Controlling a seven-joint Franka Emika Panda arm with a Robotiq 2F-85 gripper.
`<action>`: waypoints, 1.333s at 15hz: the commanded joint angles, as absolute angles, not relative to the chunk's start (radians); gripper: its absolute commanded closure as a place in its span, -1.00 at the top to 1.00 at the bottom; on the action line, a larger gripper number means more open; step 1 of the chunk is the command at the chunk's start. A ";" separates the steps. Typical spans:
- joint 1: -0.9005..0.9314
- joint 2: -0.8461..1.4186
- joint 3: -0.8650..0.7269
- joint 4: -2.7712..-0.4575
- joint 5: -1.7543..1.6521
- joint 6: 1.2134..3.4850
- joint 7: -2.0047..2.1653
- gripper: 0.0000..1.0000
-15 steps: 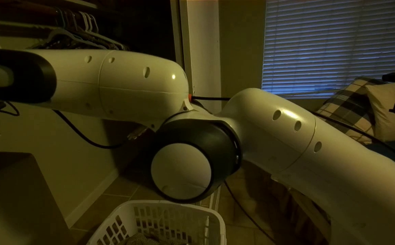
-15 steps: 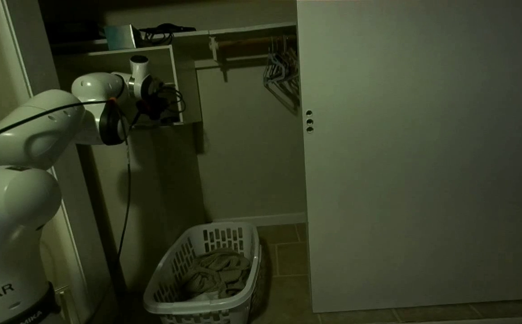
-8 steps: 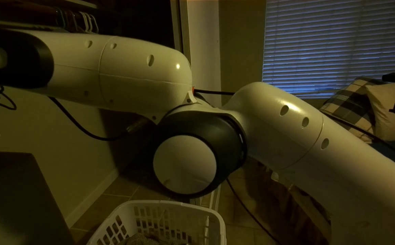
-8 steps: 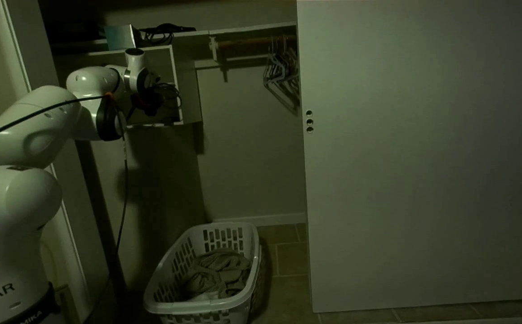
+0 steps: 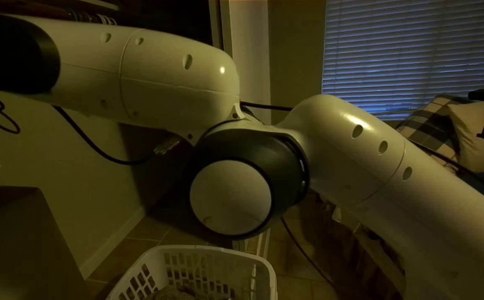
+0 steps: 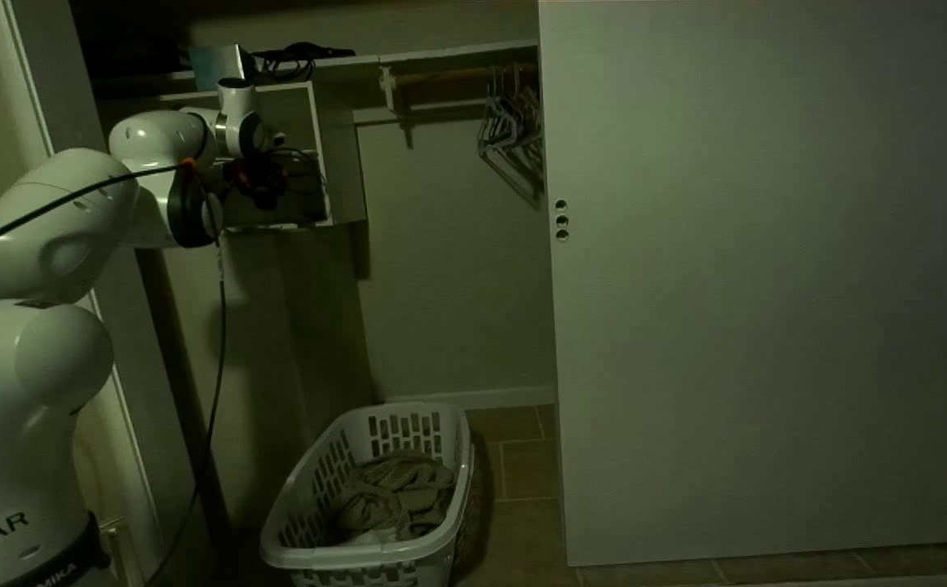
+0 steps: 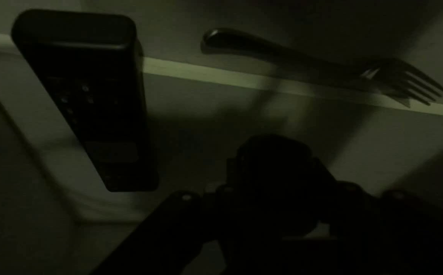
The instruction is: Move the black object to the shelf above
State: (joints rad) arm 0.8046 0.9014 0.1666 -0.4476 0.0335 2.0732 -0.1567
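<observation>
Below the fork (image 7: 309, 64) in the wrist view, we see a black object (image 7: 274, 154) within the claw (image 7: 275, 170); the claw clamps it. Left of the fork is a remote (image 7: 97, 109).

Tool (image 6: 267, 187) nr cubby (image 6: 317, 130) under shelf (image 6: 363, 60), laundry bskt (image 6: 351, 558) w/ cloth (image 6: 396, 493) on flr (image 6: 522, 522).

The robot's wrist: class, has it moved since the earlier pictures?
Yes: in an exterior view, the wrist has shifted up and picture-left, away from the cubby's upright edge.
</observation>
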 commanded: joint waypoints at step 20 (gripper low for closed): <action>0.859 0.875 0.092 -0.446 -0.039 2.013 -0.006 -0.60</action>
